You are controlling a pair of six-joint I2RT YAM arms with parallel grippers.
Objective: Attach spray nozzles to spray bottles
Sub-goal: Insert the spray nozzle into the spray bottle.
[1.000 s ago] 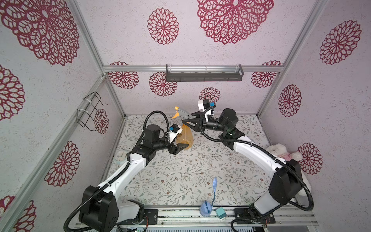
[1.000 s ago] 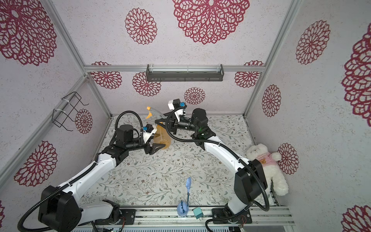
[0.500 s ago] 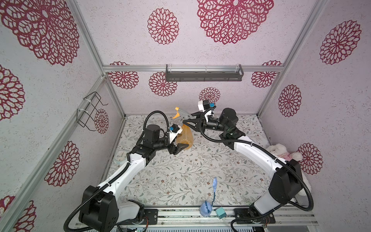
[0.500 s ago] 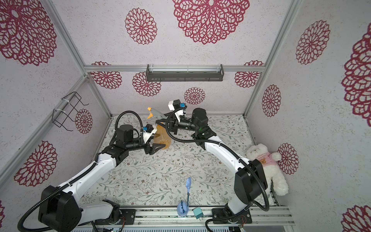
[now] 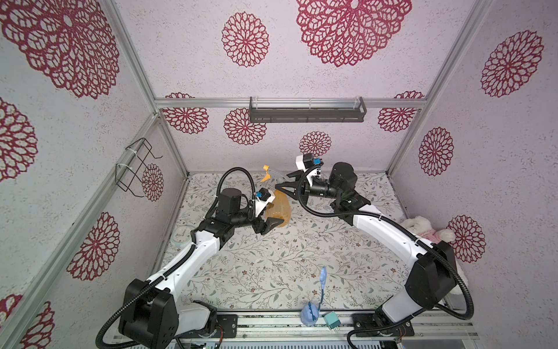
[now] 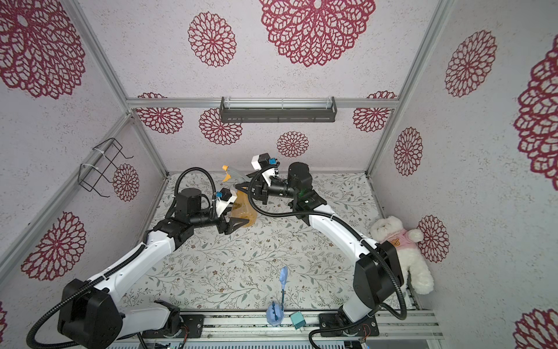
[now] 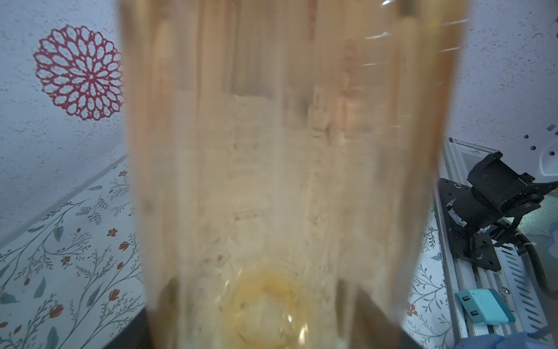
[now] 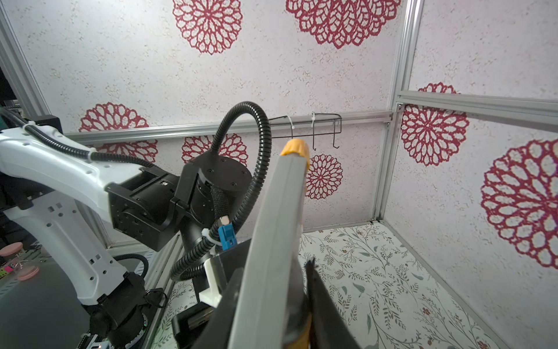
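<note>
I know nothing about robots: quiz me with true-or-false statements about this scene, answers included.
1. The left gripper holds the translucent orange pear-shaped plastic bottle. True.
2. The right gripper is shut on the grey sprayer head with orange trigger. True.
3. The white plush teddy bear lies beside the bottle. False: it is by the right arm's base.
4. The pale blue long-stemmed object is in a gripper. False: it sits free beside the small teal box.
</note>
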